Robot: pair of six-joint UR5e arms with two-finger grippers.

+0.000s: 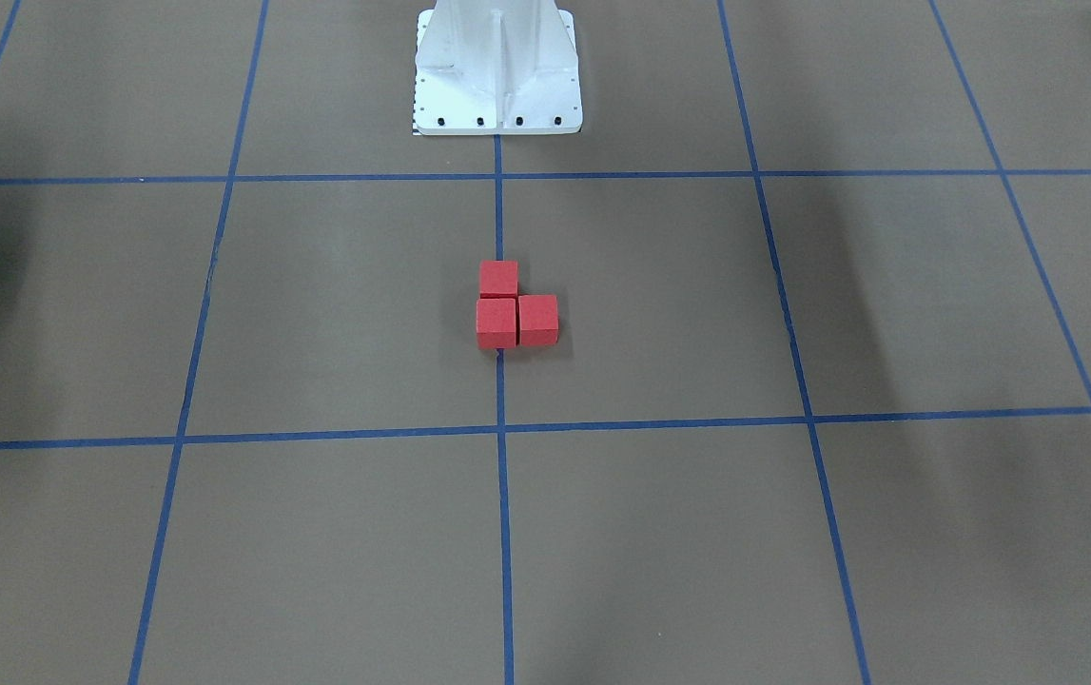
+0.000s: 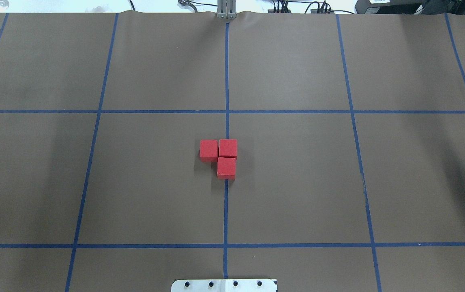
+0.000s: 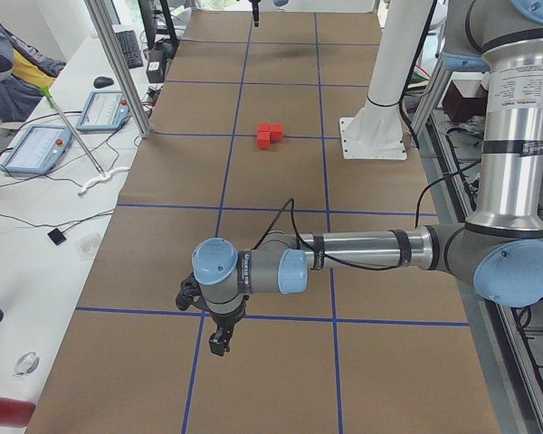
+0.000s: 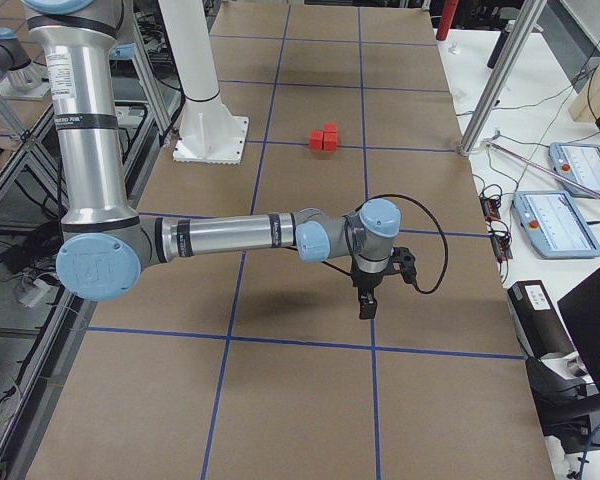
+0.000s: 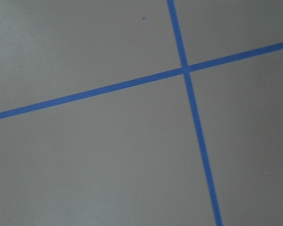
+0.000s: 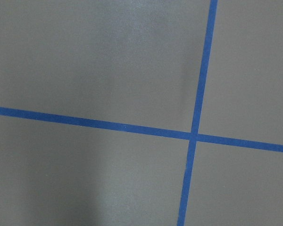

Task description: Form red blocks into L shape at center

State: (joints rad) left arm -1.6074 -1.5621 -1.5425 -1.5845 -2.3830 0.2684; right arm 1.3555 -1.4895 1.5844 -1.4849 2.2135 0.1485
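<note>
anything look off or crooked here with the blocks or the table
Nothing stands out. The three red blocks sit flat and touching in an L on the centre grid line, their edges only very slightly out of flush. The brown table cover shows no spill or damage.

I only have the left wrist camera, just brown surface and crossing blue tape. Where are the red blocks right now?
Observer: All three red blocks sit at the centre, two of them on the middle blue tape line.
Operator: Do they make an L?
Observer: Yes. Overhead shows two side by side, with the third set against one of them on the robot's side.
Operator: Where's my left gripper?
Observer: The left gripper hangs above the table, far from the blocks. I cannot tell whether it is open or shut.
</note>
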